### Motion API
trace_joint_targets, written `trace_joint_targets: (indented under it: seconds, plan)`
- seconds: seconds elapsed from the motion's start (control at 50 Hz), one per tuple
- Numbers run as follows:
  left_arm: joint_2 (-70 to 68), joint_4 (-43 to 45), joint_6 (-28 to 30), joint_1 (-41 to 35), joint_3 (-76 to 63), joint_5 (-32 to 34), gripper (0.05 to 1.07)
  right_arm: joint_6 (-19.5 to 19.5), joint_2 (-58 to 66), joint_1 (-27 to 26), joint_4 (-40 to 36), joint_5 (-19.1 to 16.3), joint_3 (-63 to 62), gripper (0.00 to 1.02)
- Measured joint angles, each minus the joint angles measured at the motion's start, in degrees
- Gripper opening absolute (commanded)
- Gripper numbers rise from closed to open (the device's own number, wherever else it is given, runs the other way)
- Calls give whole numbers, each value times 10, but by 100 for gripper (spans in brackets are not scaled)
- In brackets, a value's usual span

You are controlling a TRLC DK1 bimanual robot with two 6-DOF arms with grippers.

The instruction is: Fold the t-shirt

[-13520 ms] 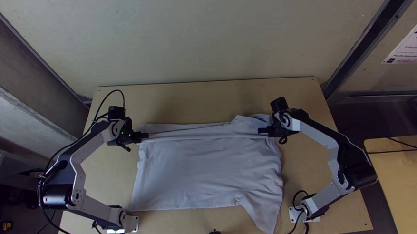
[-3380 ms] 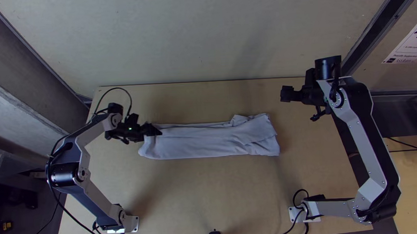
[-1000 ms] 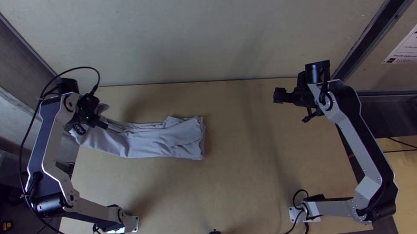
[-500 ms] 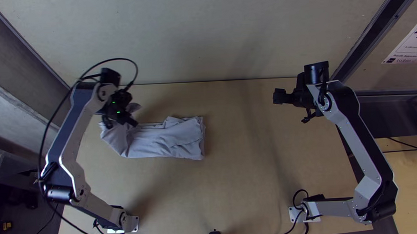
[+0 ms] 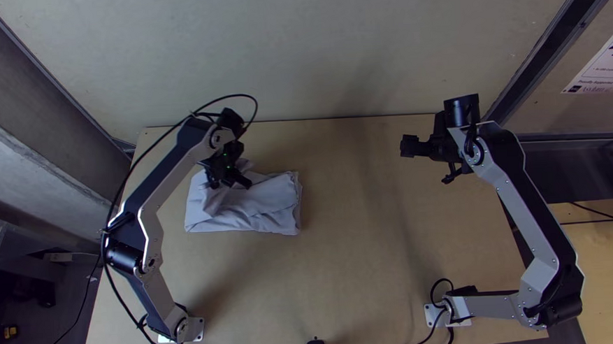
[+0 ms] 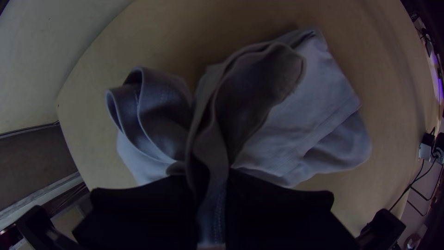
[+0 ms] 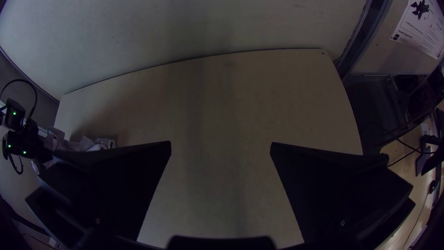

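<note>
T-shirt [image 5: 273,202]: lying folded on the surface [image 5: 368,274], left of middle, its raised end bunching, covering less length than in the earlier frame.
Left pincer [image 5: 242,181]: holding that end, swinging inward over the rest.
Right pincer [image 5: 404,146]: gaping wide, hanging well apart, barely shifting.

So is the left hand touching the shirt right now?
Touching. The left wrist view shows a bunched-up part of the shirt pinched between the two black fingers of the left hand.
</note>
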Motion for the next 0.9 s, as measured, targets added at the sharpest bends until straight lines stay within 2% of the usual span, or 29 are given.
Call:
trace_joint_targets:
  seconds: [0.26, 0.3, 0.34, 0.4, 0.42, 0.52, 0.68, 0.82, 0.9]
  plan:
    - [52, -4, -52, -56, 20, 41, 9, 0, 0, 0, 10, 0, -5, 98]
    - [62, -5, -59, -64, 25, 46, 14, 0, -1, 0, 11, 0, -8, 98]
    - [74, -6, -67, -70, 33, 47, 33, 0, -1, 0, 11, 0, -12, 98]
    - [88, -6, -80, -79, 45, 50, 88, 0, -1, 0, 11, 0, -17, 98]
    - [94, -7, -84, -82, 50, 53, 102, 0, -1, 0, 12, 0, -19, 98]
    - [117, -27, -104, -93, 80, 89, 103, 0, -1, 0, 13, 0, -27, 98]
    - [172, -37, -158, -115, 166, 220, 103, 0, -4, 0, 20, 0, -39, 98]
    - [212, 29, -226, -127, 210, 361, 103, 0, -4, 0, 25, 0, -41, 98]
    - [223, 54, -250, -130, 224, 399, 103, 0, -5, 0, 25, 0, -41, 98]
